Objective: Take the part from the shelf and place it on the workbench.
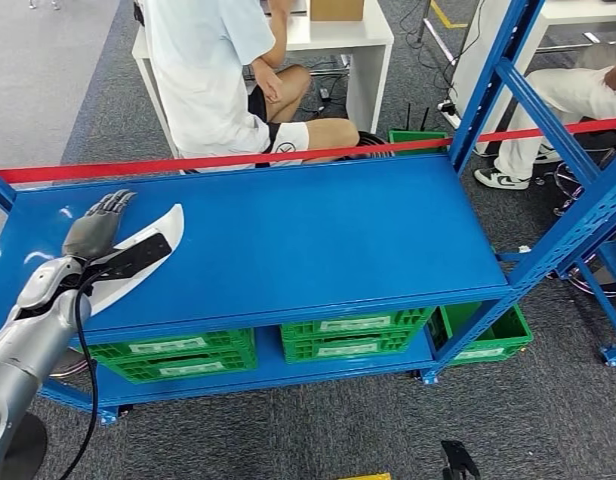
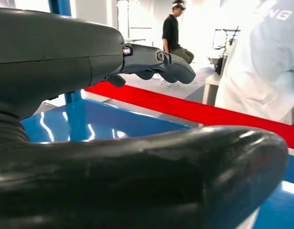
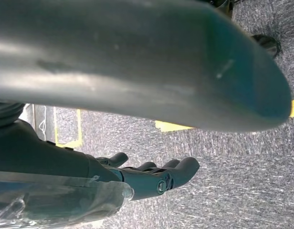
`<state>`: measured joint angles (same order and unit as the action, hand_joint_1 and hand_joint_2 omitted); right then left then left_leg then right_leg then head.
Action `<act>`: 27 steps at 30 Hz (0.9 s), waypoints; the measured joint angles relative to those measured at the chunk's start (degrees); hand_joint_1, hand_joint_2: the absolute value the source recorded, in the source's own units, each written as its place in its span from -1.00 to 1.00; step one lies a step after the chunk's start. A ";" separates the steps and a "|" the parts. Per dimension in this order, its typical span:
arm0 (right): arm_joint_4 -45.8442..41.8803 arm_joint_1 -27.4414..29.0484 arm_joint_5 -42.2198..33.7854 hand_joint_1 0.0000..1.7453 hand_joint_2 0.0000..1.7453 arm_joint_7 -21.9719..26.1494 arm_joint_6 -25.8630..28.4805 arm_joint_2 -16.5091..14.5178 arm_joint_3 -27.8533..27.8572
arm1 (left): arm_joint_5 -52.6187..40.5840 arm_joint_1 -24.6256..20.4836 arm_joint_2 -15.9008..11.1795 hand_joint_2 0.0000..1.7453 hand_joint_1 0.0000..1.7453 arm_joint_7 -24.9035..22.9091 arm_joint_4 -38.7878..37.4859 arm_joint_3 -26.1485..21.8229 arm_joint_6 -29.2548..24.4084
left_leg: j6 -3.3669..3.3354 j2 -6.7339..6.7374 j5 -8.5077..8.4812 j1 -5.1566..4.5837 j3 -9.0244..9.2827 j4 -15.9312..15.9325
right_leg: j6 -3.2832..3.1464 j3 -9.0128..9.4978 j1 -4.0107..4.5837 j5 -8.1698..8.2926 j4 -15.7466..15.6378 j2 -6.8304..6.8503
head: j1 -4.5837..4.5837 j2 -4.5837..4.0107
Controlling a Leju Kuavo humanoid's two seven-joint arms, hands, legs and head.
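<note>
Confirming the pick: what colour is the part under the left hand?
White part with a black strip, head view.

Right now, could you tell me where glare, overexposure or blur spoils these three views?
Head view: sharp, with faint white glare streaks on the glossy blue metal shelf top. Left wrist view: background blown out white, reflections on the blue surface, and the thick grey thumb blurred. Right wrist view: grey speckled carpet sharp, near thumb soft.

Floor: I see grey carpet, with yellow tape marks | Furniture: blue metal rack, green crates on its lower level, a white desk behind | Barrier: red tape along the rack's far edge | Light: bright, strong in the far room.
</note>
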<state>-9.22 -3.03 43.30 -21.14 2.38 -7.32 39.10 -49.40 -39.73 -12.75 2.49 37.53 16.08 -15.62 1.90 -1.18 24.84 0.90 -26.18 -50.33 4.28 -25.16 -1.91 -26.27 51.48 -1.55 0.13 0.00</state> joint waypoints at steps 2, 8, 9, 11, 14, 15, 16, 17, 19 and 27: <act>0.00 0.00 -0.15 -1.00 -1.00 0.00 0.00 0.00 0.20 | 0.04 -0.95 0.22 -0.50 -1.00 -0.07 -0.03 0.76 1.89 | 0.00 0.00 0.00 0.00 -0.05 -0.03 | 0.00 -0.03 0.00 0.00 0.01 0.01 | 0.00 0.00; 0.00 0.12 -0.80 -1.00 -1.00 0.06 -0.42 0.00 1.67 | 3.70 -4.54 -1.59 1.00 -1.00 -0.89 4.81 5.52 18.88 | 0.00 0.01 0.00 0.00 -0.17 -0.08 | -0.01 -0.14 0.00 0.02 0.12 -0.02 | -0.01 0.00; 0.00 0.15 -0.88 -1.00 -1.00 0.09 -0.53 0.00 1.93 | 5.19 -5.15 -2.40 1.00 -1.00 -0.91 6.18 6.39 21.15 | 0.00 0.01 0.00 0.00 -0.18 -0.08 | -0.01 -0.17 0.00 0.02 0.14 -0.04 | -0.01 0.00; 0.00 0.22 -1.00 -1.00 -1.00 0.13 -0.73 -0.02 2.47 | 8.14 -6.32 -4.26 1.00 -1.00 -1.04 9.05 8.09 24.48 | 0.00 0.02 0.00 0.00 -0.19 -0.09 | -0.01 -0.22 0.00 0.02 0.18 -0.04 | -0.01 0.00; 0.00 0.24 -1.04 -1.00 -1.00 0.15 -0.89 -0.07 2.92 | 10.99 -7.65 -6.74 1.00 -1.00 -1.36 12.08 10.17 26.77 | 0.00 0.02 0.00 0.00 -0.20 -0.09 | -0.02 -0.27 0.00 0.02 0.25 -0.03 | 0.00 0.00; 0.00 0.22 -1.00 -1.00 -1.00 0.15 -1.02 -0.09 3.03 | 11.98 -8.00 -7.47 1.00 -1.00 -1.42 12.73 10.85 27.61 | 0.00 0.02 0.00 0.00 -0.20 -0.09 | -0.02 -0.28 0.00 0.02 0.28 -0.03 | -0.01 0.00; 0.00 0.20 -0.91 -1.00 -1.00 0.14 -1.17 -0.10 3.14 | 13.23 -8.31 -8.31 1.00 -1.00 -1.33 13.28 11.60 28.70 | 0.00 0.02 0.00 0.00 -0.20 -0.09 | -0.02 -0.29 0.00 0.01 0.31 -0.05 | -0.01 0.00; 0.00 0.19 -0.74 -1.00 -1.00 0.09 -1.37 -0.12 3.24 | 14.59 -8.59 -9.14 1.00 -1.00 -1.10 13.65 12.37 29.86 | 0.00 0.04 0.00 0.00 -0.20 -0.09 | -0.02 -0.32 0.00 0.01 0.34 -0.07 | -0.01 0.00; 0.00 0.22 -0.21 -1.00 -1.00 -0.10 -1.84 -0.17 3.37 | 17.21 -9.02 -10.91 0.00 -1.00 -0.16 13.98 13.87 31.66 | 0.01 0.07 0.00 0.00 -0.21 -0.09 | -0.02 -0.38 0.00 0.01 0.38 -0.11 | 0.01 0.00; 0.00 0.11 1.76 -1.00 -1.00 -0.71 -2.57 -0.50 3.48 | 21.21 -10.94 -14.99 -1.00 -1.00 1.98 13.94 18.86 35.39 | 0.07 0.07 -0.05 0.00 -0.25 -0.10 | -0.03 -0.43 0.00 0.01 0.45 -0.08 | 0.00 0.00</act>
<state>-9.22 -2.92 45.06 -21.85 -0.19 -7.82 42.58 -28.18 -50.67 -27.74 4.48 51.47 34.94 19.78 1.97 -1.11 24.80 0.91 -26.43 -50.43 4.25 -25.59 -1.91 -26.26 51.94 -1.63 0.13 0.00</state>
